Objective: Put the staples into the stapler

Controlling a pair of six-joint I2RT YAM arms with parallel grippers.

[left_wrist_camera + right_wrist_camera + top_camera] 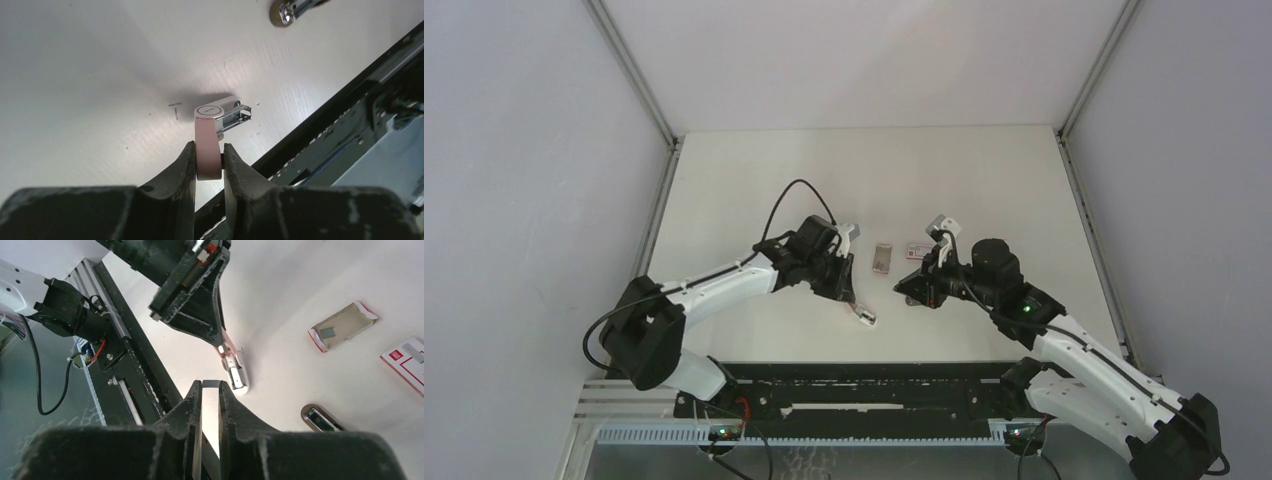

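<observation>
The left tool (208, 159) is pinching the pink top arm of the mini stapler (220, 114), its fingers pressed against both sides of the pink strip. The stapler hangs open: its white body and bare metal channel point down to the bench (754, 180), near the near edge and between the two arms. Whether the body touches the bench cannot be told.

The right tool (210, 388) is just right of the stapler with its fingers almost together. They nip a thin grey strip of staples (211, 383) that bridges the tips.

Farther back on the bench, the pinkish-grey inner tray (350, 320) lies open with one small grey strip in it. The white box (407, 362) with red print lies just to its right. A dark oval tool (320, 419) lies apart, nearer the right arm.
</observation>
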